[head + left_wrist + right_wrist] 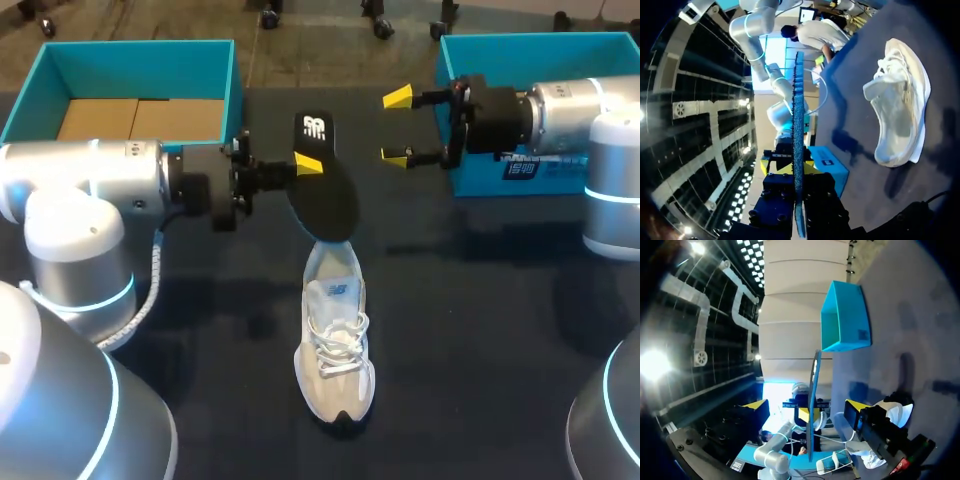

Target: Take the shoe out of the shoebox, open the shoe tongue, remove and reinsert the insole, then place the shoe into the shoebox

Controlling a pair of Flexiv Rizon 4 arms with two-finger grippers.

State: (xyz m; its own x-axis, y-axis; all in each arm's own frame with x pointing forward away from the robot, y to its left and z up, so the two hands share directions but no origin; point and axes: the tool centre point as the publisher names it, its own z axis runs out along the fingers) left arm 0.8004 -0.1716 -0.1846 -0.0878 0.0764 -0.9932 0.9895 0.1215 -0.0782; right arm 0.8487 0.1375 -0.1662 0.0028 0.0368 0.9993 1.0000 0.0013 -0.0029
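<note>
A black insole [322, 185] with a white logo hangs edge-up above the table, and my left gripper [308, 165] is shut on it just below the logo. In the left wrist view the insole [799, 110] shows edge-on between the left gripper's [798, 170] fingers. My right gripper [397, 128] stands wide open to the right of the insole, not touching it. From the right wrist, the insole [813, 385] stands ahead of the open right gripper [807, 407]. A white laced shoe [335, 350] lies on the dark table below the insole, toe toward the front edge. It also appears as the shoe [900, 100] beside the left gripper.
A teal shoebox [40, 85] with a cardboard floor stands at the back left. A second teal box [560, 50] stands at the back right, behind my right arm. The shoebox [845, 315] is visible beyond the insole in the right wrist view.
</note>
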